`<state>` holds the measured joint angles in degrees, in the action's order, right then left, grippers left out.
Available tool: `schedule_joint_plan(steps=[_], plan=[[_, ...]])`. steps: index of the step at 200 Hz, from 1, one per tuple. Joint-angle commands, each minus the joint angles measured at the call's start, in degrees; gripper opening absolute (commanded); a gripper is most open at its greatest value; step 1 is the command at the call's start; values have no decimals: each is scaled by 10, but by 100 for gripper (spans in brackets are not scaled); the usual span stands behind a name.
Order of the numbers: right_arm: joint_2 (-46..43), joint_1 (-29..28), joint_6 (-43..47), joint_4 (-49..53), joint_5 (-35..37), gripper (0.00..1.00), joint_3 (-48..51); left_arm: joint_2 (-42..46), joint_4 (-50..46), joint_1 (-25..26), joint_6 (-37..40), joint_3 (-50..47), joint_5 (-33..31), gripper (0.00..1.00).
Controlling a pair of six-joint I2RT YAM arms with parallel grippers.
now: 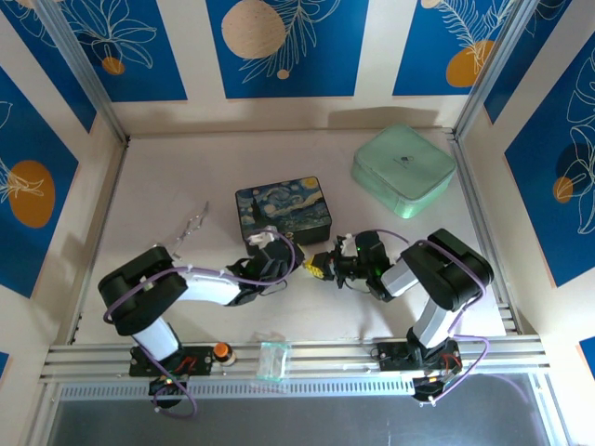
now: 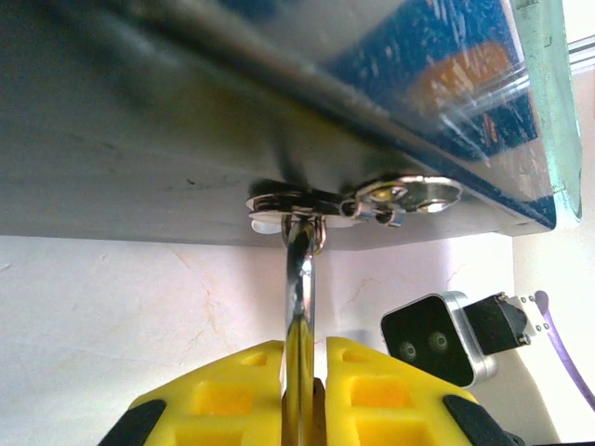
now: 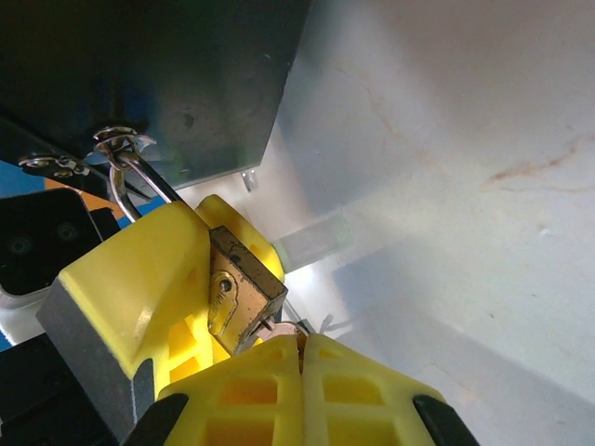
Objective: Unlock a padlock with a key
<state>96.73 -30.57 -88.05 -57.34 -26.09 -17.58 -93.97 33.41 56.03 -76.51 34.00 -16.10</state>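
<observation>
The small brass padlock (image 3: 238, 290) hangs by its silver shackle (image 2: 298, 279) from the clasp (image 2: 307, 201) on the front of the starry-night box (image 1: 282, 210). My left gripper (image 2: 304, 372) is shut on the padlock, with its yellow fingers (image 3: 139, 269) on either side of the brass body. My right gripper (image 3: 302, 358) is shut on a small key (image 3: 286, 332), and the key's blade meets the padlock's underside. In the top view, the left gripper (image 1: 296, 265) and right gripper (image 1: 321, 268) meet just in front of the box.
A mint-green case (image 1: 403, 170) sits at the back right. A thin silver wire item (image 1: 191, 228) lies on the table left of the box. A clear plastic piece (image 1: 274, 359) rests on the front rail. The right wrist camera (image 2: 437, 339) is close beside the left fingers.
</observation>
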Motion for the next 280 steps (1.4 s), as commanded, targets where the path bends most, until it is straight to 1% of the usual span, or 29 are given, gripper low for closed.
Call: schedule_joint_plan(steps=[1,24,50,78,153,170,199,222,231,239,258,268,280], plan=[[-30,-9,32,14,50,0,-36,-8,43,33,-11,-4,76,0],[-39,-9,44,35,53,2,-35,-3,37,33,-8,-7,71,0],[-35,-8,46,34,57,5,-31,-3,45,33,-13,-16,70,0],[-32,-10,45,26,55,12,-30,-6,54,33,-17,-25,63,0],[-34,-7,56,27,57,16,3,-9,53,33,-13,-28,52,0],[-38,-6,63,38,54,20,10,-11,54,33,-14,-29,49,0],[-61,-3,107,108,57,27,11,-12,52,31,-12,-24,51,0],[-94,0,153,177,64,28,6,-8,41,31,-8,-19,52,0],[-115,0,179,220,69,29,-1,-6,38,31,-8,-19,51,0],[-135,0,208,278,76,30,-13,-5,35,30,-8,-21,49,0],[-185,-2,269,385,104,36,-31,-1,34,29,-8,-26,45,0],[-209,-3,294,431,121,40,-37,0,34,27,-8,-28,44,0],[-230,-4,330,475,132,42,-44,1,37,27,-8,-30,43,0]])
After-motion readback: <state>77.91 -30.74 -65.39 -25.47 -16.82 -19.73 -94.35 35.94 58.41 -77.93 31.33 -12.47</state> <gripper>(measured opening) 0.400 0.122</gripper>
